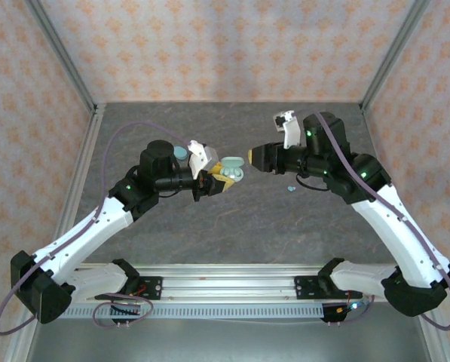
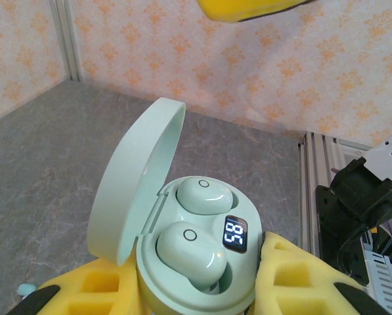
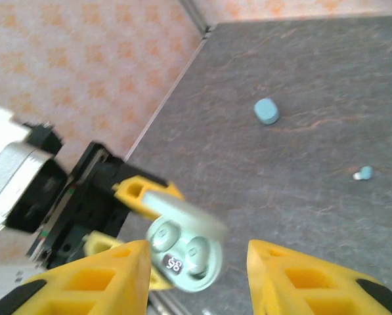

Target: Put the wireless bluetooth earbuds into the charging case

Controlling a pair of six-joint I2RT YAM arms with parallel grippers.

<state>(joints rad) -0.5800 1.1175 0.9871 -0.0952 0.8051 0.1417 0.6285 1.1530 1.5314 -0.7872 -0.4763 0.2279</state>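
My left gripper [image 1: 218, 181] [image 2: 196, 292] is shut on the pale mint charging case [image 1: 232, 173] [image 2: 202, 262] [image 3: 186, 254], held off the table with its lid [image 2: 133, 184] swung open. Two mint-white earbuds [image 2: 203, 195] [image 2: 190, 252] lie in its wells beside a lit number display [image 2: 235, 233]. My right gripper [image 1: 255, 157] [image 3: 197, 252] hovers just right of the case, open, with nothing between its yellow fingers [image 3: 97, 279]. One teal earbud [image 1: 291, 188] lies on the table under the right arm. A round teal piece [image 3: 363, 173] [image 2: 26, 289] lies beyond the left gripper.
The round teal piece [image 1: 180, 151] [image 3: 266, 111] sits on the grey table [image 1: 232, 241] behind the left wrist. Patterned walls and aluminium posts [image 1: 66, 53] enclose the table on three sides. The arm bases stand on a rail [image 1: 232, 283] at the near edge.
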